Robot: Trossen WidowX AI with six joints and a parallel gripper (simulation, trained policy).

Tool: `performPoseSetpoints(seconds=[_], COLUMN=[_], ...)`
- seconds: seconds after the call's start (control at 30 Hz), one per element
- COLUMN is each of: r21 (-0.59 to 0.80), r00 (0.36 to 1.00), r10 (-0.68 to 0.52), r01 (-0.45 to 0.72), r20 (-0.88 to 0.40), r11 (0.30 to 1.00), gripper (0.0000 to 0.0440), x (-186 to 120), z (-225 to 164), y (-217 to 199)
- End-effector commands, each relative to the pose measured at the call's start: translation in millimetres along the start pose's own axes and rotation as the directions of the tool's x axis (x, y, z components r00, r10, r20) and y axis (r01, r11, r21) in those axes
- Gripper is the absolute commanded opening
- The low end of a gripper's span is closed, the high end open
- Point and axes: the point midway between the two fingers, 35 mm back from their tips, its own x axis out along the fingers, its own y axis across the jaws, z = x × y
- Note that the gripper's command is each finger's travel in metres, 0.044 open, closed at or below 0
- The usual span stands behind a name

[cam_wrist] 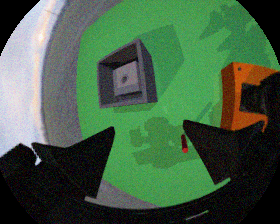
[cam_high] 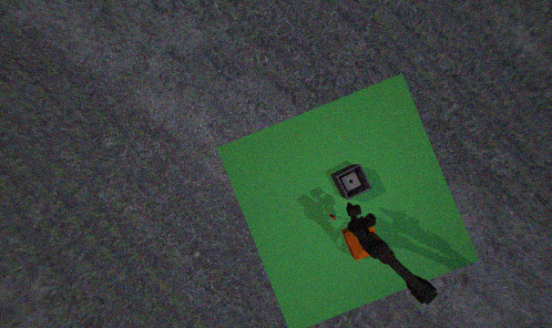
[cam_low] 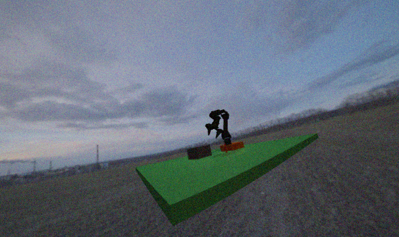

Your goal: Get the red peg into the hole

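The red peg lies on the green table top, between the box and the orange base block. The open dark box stands on the table. A light grey plate with a dark hole shows at its bottom; no peg is in the hole. My gripper is open and empty, its fingers wide apart and pointing downward, high above the table. In the wrist view the peg shows just left of the right fingertip, far below it.
The orange base block stands under the arm, near the peg. The green table top has edges that drop off to grey ground. Shadows of the arm and gripper fall around the peg.
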Motion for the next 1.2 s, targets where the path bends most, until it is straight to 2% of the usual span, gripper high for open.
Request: performPoseSetpoints(seconds=[0.0, 0.33, 0.97, 1.03, 1.17], r21=[-0.088, -0.262, -0.379, -0.382, -0.387], r00=[0.996, 0.973, 0.954, 0.952, 0.942], r10=[-0.086, -0.221, -0.267, -0.273, -0.300], r01=[0.083, 0.198, 0.199, 0.202, 0.223], r20=[-0.025, -0.060, -0.134, -0.141, -0.149], r11=[0.993, 0.944, 0.904, 0.902, 0.894], gripper=[0.0440, 0.0440, 0.0438, 0.0421, 0.0334], x=[6, 26, 86, 90, 95], z=[-14, -45, -82, -84, -87], y=[-14, -38, -74, -78, -86])
